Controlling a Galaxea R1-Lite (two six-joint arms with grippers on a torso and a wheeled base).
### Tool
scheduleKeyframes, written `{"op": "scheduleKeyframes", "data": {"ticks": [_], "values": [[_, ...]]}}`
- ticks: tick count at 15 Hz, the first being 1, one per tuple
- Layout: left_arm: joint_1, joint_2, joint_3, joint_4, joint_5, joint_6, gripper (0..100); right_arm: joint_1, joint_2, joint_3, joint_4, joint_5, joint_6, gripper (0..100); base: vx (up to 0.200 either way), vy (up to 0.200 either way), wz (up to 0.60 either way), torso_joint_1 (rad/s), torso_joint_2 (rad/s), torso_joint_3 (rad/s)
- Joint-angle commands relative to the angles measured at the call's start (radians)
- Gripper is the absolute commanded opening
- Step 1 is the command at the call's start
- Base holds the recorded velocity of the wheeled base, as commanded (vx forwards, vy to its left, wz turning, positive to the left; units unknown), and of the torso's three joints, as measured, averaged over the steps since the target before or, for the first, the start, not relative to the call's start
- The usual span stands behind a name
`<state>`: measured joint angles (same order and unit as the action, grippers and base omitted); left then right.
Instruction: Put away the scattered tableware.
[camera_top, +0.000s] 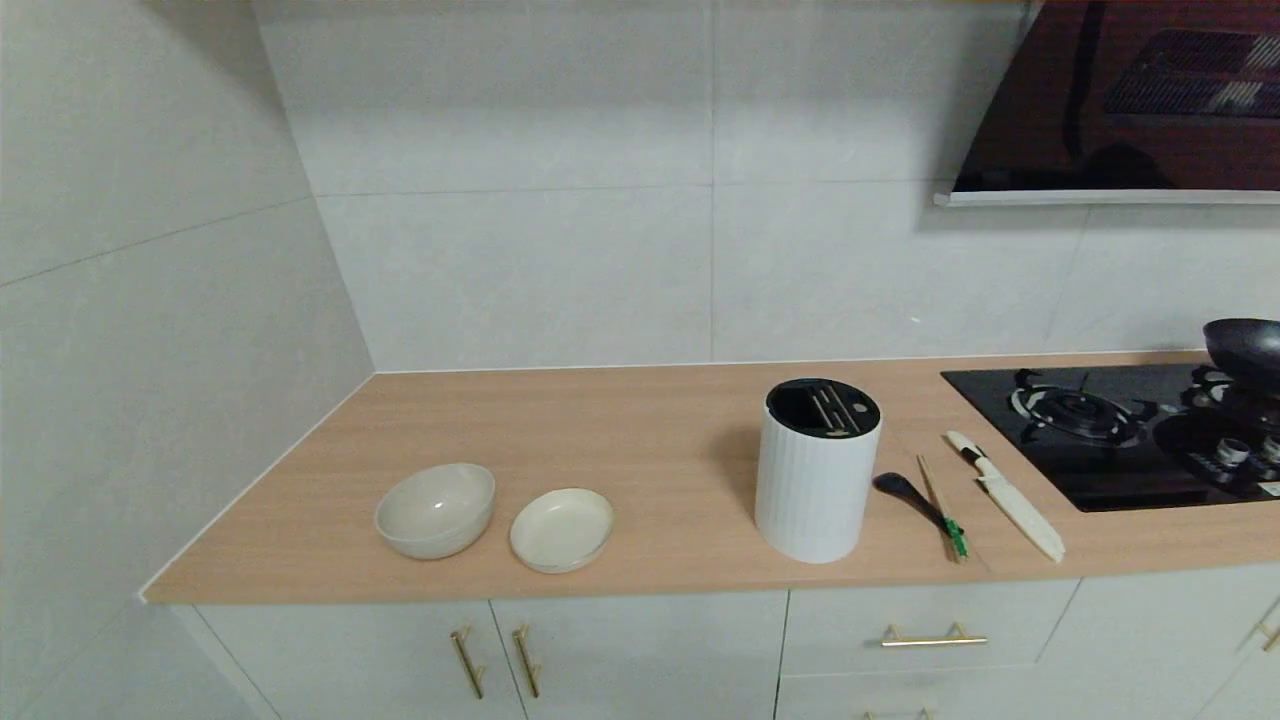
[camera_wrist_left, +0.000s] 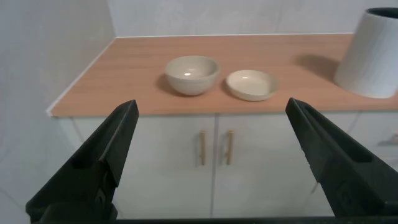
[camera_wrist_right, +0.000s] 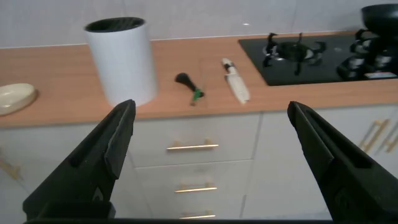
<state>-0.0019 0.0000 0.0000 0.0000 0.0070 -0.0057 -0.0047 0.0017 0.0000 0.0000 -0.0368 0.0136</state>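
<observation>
Grey tiled walls (camera_top: 520, 200) meet a wooden countertop (camera_top: 600, 420) above white cabinets (camera_top: 640, 650).

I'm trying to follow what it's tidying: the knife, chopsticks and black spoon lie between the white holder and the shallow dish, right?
Not quite. The knife, chopsticks and black spoon lie between the white holder and the stove, not the shallow dish; the head view shows it.
</observation>
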Motion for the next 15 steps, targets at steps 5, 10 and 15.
{"op": "scheduleKeyframes", "data": {"ticks": [5, 10, 15], "values": [[0.000, 0.000, 0.000, 0.000, 0.001, 0.000, 100, 0.000, 0.000, 0.000, 0.000, 0.000, 0.000, 100, 0.000, 0.200, 0.00, 0.000, 0.00, 0.003], [0.000, 0.000, 0.000, 0.000, 0.001, 0.000, 100, 0.000, 0.000, 0.000, 0.000, 0.000, 0.000, 100, 0.000, 0.200, 0.00, 0.001, 0.00, 0.002], [0.000, 0.000, 0.000, 0.000, 0.001, 0.001, 100, 0.000, 0.000, 0.000, 0.000, 0.000, 0.000, 100, 0.000, 0.200, 0.00, 0.005, 0.00, 0.002]]}}
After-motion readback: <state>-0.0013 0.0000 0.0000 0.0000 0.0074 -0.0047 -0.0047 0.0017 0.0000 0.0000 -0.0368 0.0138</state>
